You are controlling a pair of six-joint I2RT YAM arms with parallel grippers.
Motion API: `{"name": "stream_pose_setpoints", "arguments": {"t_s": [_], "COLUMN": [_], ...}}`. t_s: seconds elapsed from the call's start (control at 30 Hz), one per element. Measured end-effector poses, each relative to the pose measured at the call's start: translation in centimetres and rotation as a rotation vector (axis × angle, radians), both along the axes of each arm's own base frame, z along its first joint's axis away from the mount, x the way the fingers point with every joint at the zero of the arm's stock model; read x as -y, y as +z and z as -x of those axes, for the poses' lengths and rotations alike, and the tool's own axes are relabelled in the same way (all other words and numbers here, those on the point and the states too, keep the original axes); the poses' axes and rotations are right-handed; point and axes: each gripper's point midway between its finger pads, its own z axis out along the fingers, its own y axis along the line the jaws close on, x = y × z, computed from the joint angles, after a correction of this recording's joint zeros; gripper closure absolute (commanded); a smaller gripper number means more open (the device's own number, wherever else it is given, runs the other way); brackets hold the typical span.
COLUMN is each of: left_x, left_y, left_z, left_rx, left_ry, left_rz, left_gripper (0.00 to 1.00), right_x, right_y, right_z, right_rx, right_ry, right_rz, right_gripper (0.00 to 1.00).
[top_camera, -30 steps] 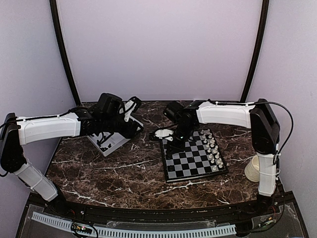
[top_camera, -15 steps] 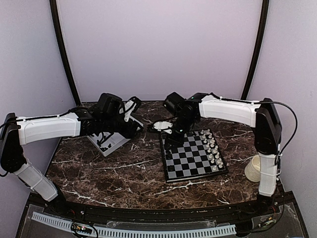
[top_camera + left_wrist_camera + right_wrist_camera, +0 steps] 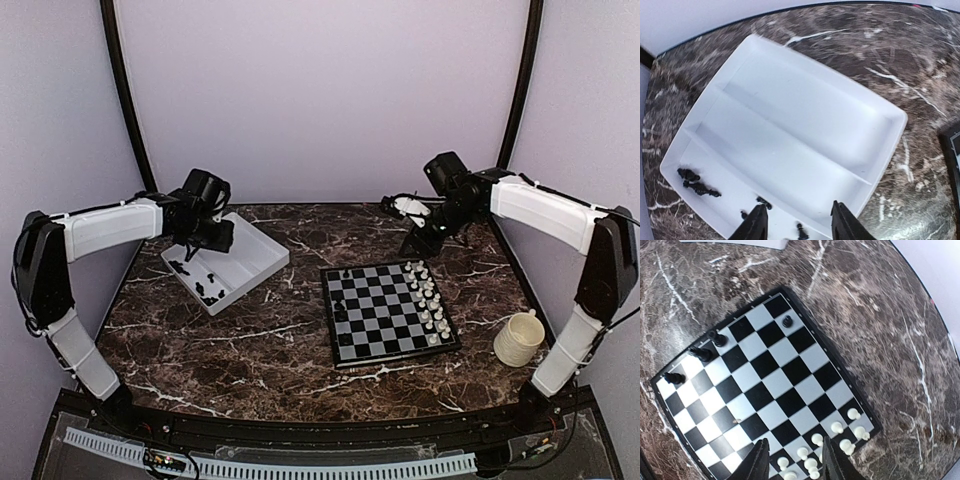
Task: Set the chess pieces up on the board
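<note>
Hanging with left fingers half-open and empty over the tray by the counter's far-left corner, right fingers likewise parted and empty above its far-right edge, board right of centre carrying four black pieces near its left edge.

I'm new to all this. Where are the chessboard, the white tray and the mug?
chessboard (image 3: 385, 322): top view, an empty square near its middle.
white tray (image 3: 250, 252): top view, the floor of its empty compartment.
mug (image 3: 519, 345): top view, its outer wall.
</note>
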Motion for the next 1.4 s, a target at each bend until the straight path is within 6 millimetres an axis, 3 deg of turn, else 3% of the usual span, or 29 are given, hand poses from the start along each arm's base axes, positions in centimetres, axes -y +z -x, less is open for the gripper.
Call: {"name": "stream_pose_setpoints", "arguments": {"t_s": [0.13,0.27,0.5,0.73,1.03,1.4], "left_x": [-6.3,-9.7,-9.0,-8.4,-8.3,-8.6], "left_y": [-2.7,-5.7,-9.1,-9.6,-10.0,-13.2], "left_z": [-1.0,-0.7,1.3,3.2,3.8,4.8], "left_rx": [-0.135,-0.279,-0.481,-0.571,-0.599,-0.711], "left_ry": [0.182,0.286,0.350,0.411,0.452,0.478], "left_rz": [0.058,0.092,0.136,0.192,0.206,0.144], "left_gripper": [0.58,0.57,0.61,0.61,0.61,0.59], "right_x": [2.1,1.7,0.4,-0.5,-0.9,-0.9], "right_y": [-0.7,-0.5,-0.9,-1.5,-1.3,-1.3], "right_z": [-0.8,-0.6,-0.9,-0.7,-0.2,-0.1], "right_rx": [-0.012,-0.019,-0.059,-0.107,-0.130,-0.131], "right_ry": [-0.056,-0.043,-0.008,0.022,0.039,0.043], "right_rz": [0.005,-0.016,-0.057,-0.088,-0.111,-0.112], "right_gripper": [0.62,0.62,0.62,0.62,0.62,0.62]}}
